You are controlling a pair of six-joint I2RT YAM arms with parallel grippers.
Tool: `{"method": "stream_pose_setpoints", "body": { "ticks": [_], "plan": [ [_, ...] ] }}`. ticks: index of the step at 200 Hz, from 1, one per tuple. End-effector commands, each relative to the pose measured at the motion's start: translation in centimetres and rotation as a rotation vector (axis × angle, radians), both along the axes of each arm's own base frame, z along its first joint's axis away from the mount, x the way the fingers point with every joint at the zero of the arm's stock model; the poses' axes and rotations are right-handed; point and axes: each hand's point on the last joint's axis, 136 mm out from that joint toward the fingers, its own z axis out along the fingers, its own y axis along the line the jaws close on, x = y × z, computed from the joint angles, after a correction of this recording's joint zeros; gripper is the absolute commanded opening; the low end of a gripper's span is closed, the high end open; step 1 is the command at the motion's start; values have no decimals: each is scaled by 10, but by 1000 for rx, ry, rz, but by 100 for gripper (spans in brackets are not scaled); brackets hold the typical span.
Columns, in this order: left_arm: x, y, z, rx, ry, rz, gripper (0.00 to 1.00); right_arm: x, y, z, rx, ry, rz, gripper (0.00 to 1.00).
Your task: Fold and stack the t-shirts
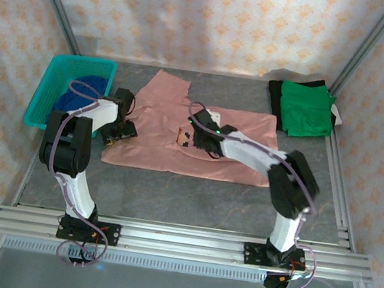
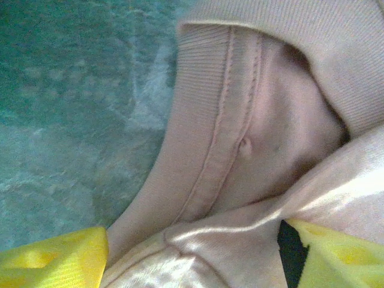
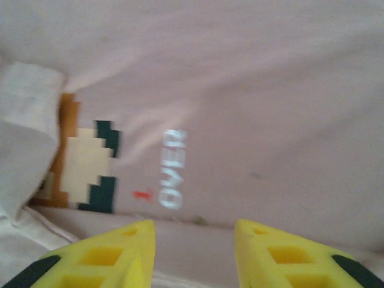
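One tee looks done: the green t-shirt (image 1: 307,114) lies folded, upper right. The pink t-shirt (image 1: 158,103) sprawls across the desk (image 1: 191,198), partly folded; the blue t-shirt (image 1: 69,100) waits in the basket (image 1: 42,91). Left jaws gape astride pink cloth; right jaws half-open, empty.

The dusty-pink t-shirt (image 2: 258,132) is spreading across the frame from 12 round to 6 o'clock. Its ribbed collar band (image 2: 198,120) is curving down from 12 toward 7, with a stitched seam running alongside. The mottled tabletop (image 2: 72,102) is showing from 8 to 11 o'clock. The left gripper (image 2: 195,258) is holding its yellow fingers (image 2: 54,261) wide apart at 7 and 5 o'clock, with pink cloth lying bunched between them.
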Motion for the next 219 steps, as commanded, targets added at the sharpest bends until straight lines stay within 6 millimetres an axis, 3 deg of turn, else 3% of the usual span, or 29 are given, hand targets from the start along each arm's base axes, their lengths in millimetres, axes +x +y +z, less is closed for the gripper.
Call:
{"method": "stream_pose_setpoints", "body": {
  "ticks": [1,22,53,90,131,154,183,219],
  "plan": [
    [-3,-11,36,36,-52,-45,81,-27,-72,-13,-88,33,-177,41],
    [-11,-36,37,-2,-79,-96,85,-52,-113,-48,-83,132,-282,40],
    [-32,-42,2,-53,-34,-56,85,-79,-157,-81,-98,255,-429,33],
    [-71,-27,-26,-64,24,51,84,-95,-185,-88,1,266,-547,31],
    [-91,-19,-26,-45,29,77,84,-116,-206,-77,39,276,-674,31],
    [-89,-22,-23,-53,26,55,84,-116,-192,-60,123,215,-630,33],
    [-81,-25,-19,-35,34,22,84,-79,-115,-16,213,74,-389,36],
    [-75,-23,-16,-18,29,14,84,-56,-37,-26,155,147,-226,33]
  ]
}}
